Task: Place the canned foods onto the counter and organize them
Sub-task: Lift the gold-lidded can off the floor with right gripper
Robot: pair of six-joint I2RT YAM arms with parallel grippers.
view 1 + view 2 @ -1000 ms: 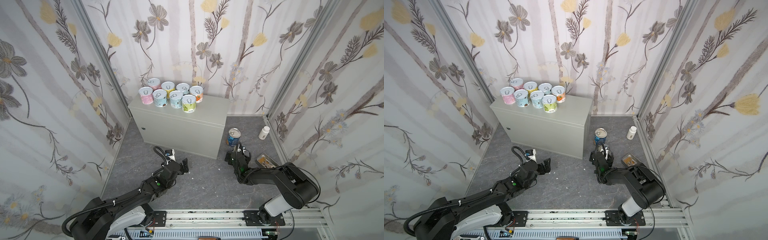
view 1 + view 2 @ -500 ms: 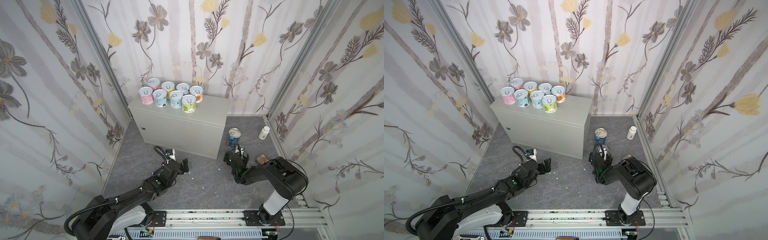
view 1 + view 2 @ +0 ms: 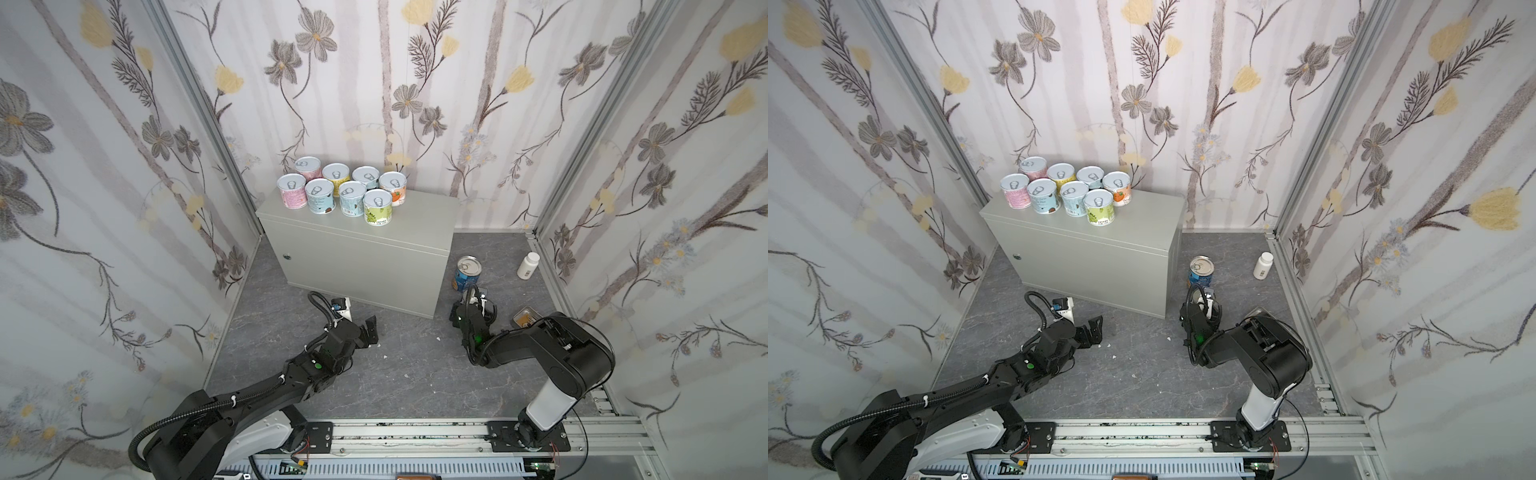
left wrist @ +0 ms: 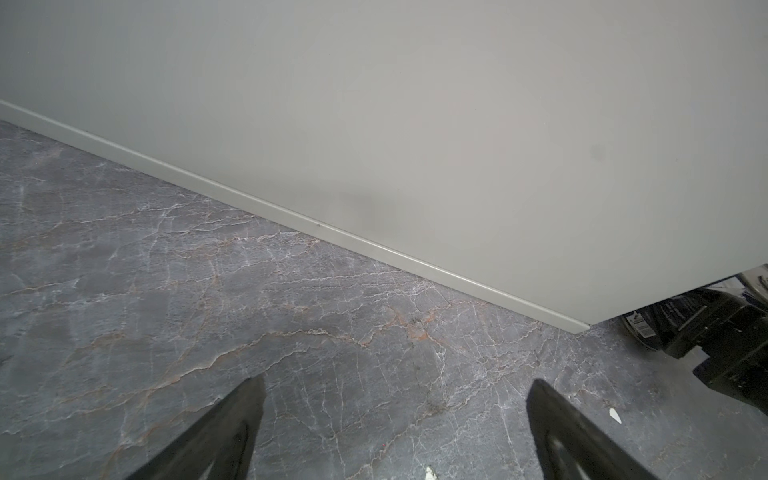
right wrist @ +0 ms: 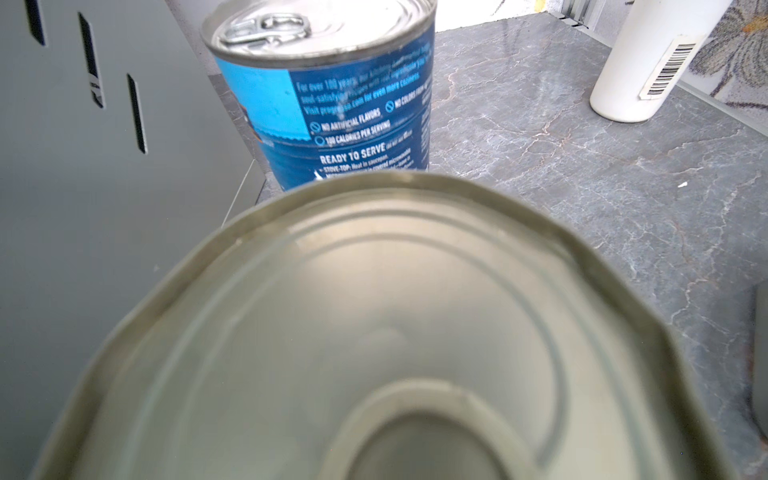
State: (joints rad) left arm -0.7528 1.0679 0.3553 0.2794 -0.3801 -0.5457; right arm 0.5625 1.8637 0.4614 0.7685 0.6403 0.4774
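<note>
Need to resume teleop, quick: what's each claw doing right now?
Left claw: open, nothing in it.
Right claw: up against a can whose metal end fills its wrist view; still mostly open, and closing.

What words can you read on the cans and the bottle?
"NO ARTIFICIAL FLAVORS": on the blue can.
"100 CALORIES PER SERVING": same can.
"READY TO SERVE": same can.
Its smaller print: too blurred to read.
On the white bottle: only a barcode, digits unreadable.
On the pastel cans: print too small.
</note>
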